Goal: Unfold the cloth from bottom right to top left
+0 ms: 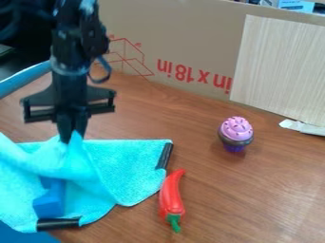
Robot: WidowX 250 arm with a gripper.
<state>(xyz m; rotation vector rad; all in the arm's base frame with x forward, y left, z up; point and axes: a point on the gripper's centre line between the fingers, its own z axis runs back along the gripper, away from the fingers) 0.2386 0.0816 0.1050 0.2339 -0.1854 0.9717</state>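
Turquoise cloth (136, 163) at table's left, rumpled, one fold raised; blue object (49, 204) among its folds; gripper (67, 136) pointing down, closed on the cloth's raised peak; red pepper (170, 194) just beside the cloth's right edge; pink-topped cupcake (235, 133) upright, farther right, well apart from the cloth.

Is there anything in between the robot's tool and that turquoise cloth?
Nothing visible: the tool meets the cloth directly, pinching a raised peak of it. The red pepper lies beside the cloth's right edge, and the cupcake sits farther right, both away from that spot.
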